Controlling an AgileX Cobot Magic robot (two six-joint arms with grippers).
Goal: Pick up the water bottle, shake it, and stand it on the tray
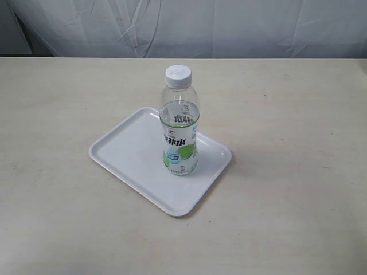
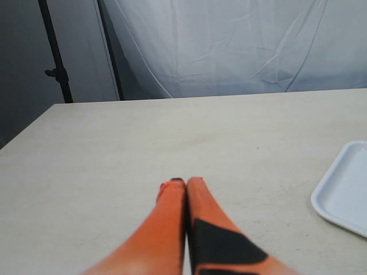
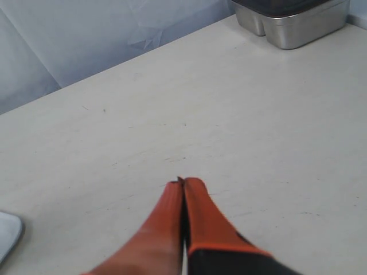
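The water bottle [image 1: 180,123] stands upright on the white tray [image 1: 123,152], toward its right side, white cap on top. Neither arm shows in the exterior view. In the left wrist view my left gripper [image 2: 184,181] is shut, orange fingers pressed together with nothing between them, over bare table; a corner of the tray [image 2: 344,192] lies off to one side. In the right wrist view my right gripper [image 3: 183,183] is also shut and empty above the table, with a small corner of the tray [image 3: 8,232] at the picture's edge. The bottle is out of both wrist views.
A pale tabletop [image 1: 298,189] surrounds the tray. A white cloth backdrop [image 1: 189,26] hangs behind the table. A metal container [image 3: 298,20] sits at the table's far corner in the right wrist view. A dark stand pole [image 2: 57,63] rises beyond the table edge.
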